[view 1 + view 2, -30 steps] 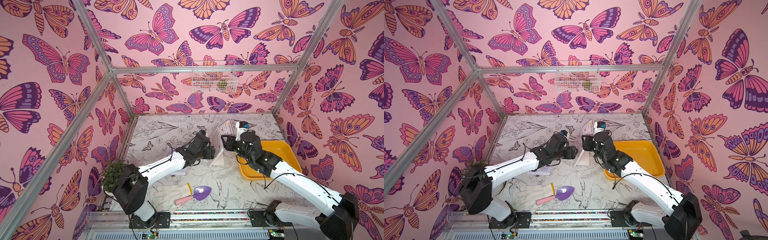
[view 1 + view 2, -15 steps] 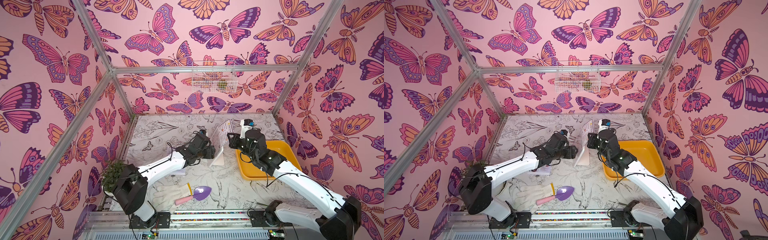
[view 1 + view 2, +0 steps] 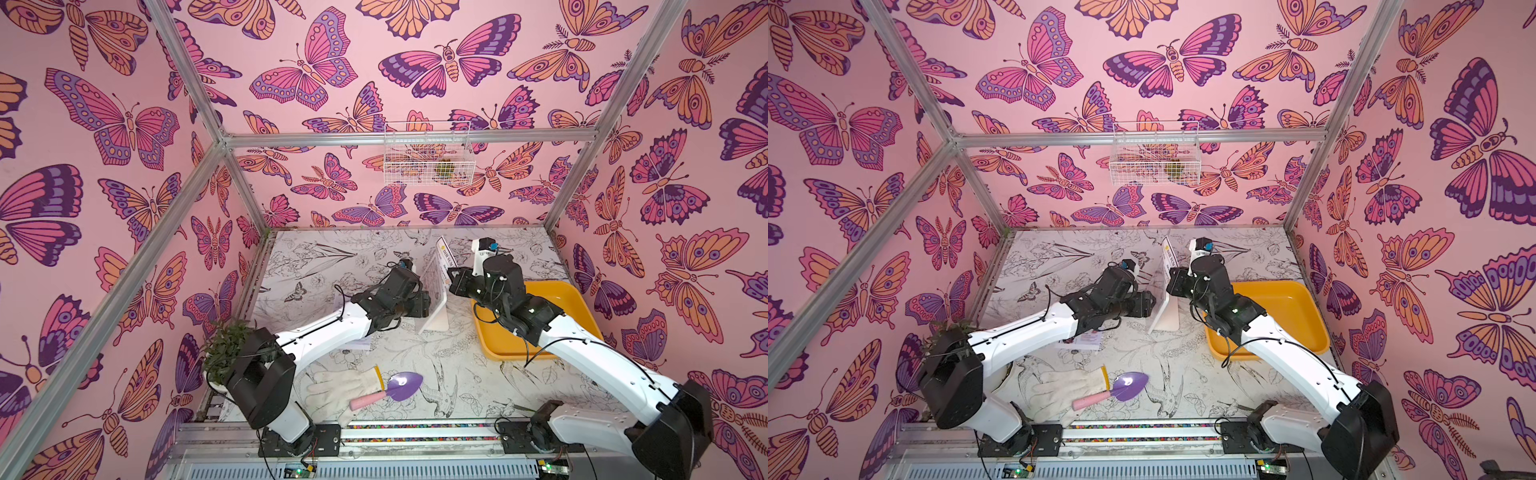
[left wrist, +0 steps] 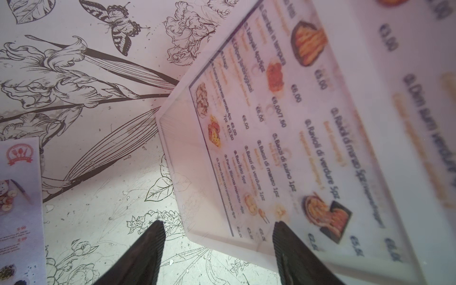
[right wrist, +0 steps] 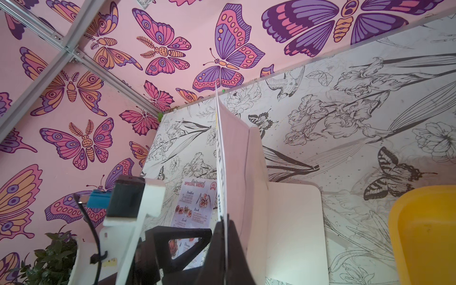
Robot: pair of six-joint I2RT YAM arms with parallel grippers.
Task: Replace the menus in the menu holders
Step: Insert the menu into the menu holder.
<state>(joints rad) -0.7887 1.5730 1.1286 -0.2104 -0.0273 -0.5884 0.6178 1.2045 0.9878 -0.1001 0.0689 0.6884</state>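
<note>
A: Acrylic menu holder [image 3: 434,312], in a top view?
B: Upright mid-table between the arms, yellow tray [image 3: 571,300] beside it.
A: Left wrist?
B: Left gripper [image 4: 217,223] spread apart, holder's corner between its fingers; Special Menu sheet [image 4: 19,197] flat nearby.
A: Right wrist?
B: Right gripper [image 5: 225,222] pinched together on the Dim Sum menu [image 5: 220,153], which sticks out above the holder.

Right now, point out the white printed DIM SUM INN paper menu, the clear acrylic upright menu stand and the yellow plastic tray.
DIM SUM INN menu [image 3: 444,251]: in a top view, printed top corner.
acrylic stand [image 5: 293,222]: right wrist view, flat white foot.
yellow tray [image 3: 559,301]: in a top view, bare inner floor.
</note>
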